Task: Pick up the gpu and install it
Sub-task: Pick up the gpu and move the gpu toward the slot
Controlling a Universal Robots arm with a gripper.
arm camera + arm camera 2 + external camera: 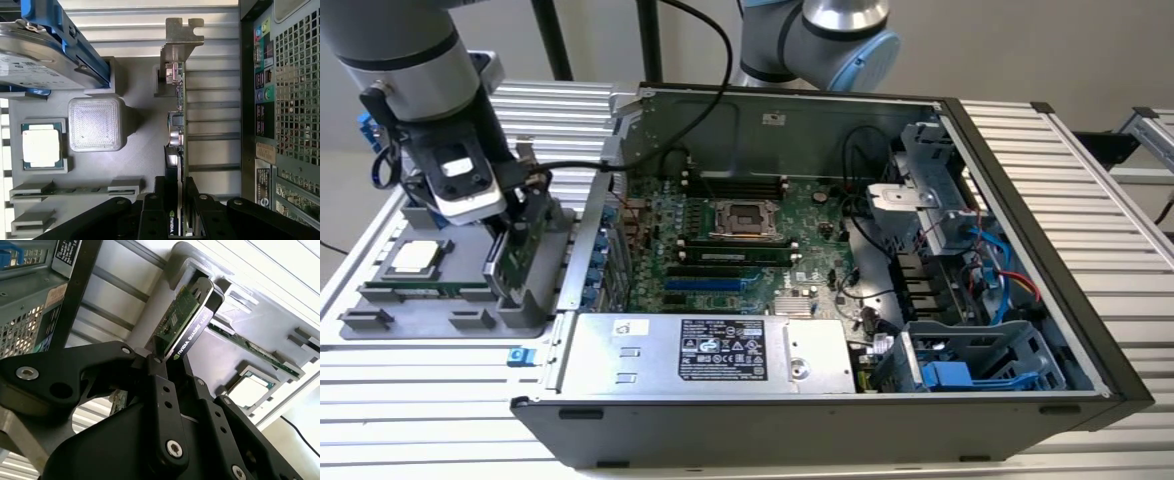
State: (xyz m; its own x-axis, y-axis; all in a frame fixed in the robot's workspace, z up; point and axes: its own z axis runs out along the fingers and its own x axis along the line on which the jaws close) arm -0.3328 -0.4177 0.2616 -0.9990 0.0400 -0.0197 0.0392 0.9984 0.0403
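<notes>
Surface: A ribbed metal table (1067,180) is seen. It bears an open computer case (854,420) with its motherboard (734,240) exposed. A grey parts tray (400,310) is laid just beside the case, at the exterior view's left.
Tray contents: A processor (41,145) and a blue-framed hard drive (35,55) are seated in separate recesses.
Gripper: The gripper (176,189) is held over the tray. Its black fingers (160,385) are pressed against both faces of the gpu (179,120), pinching it.
Gpu: The card is stood on edge in a tray slot, outside the case. A green board is seen on one face, a black shroud on the other and a silver bracket at one end.
</notes>
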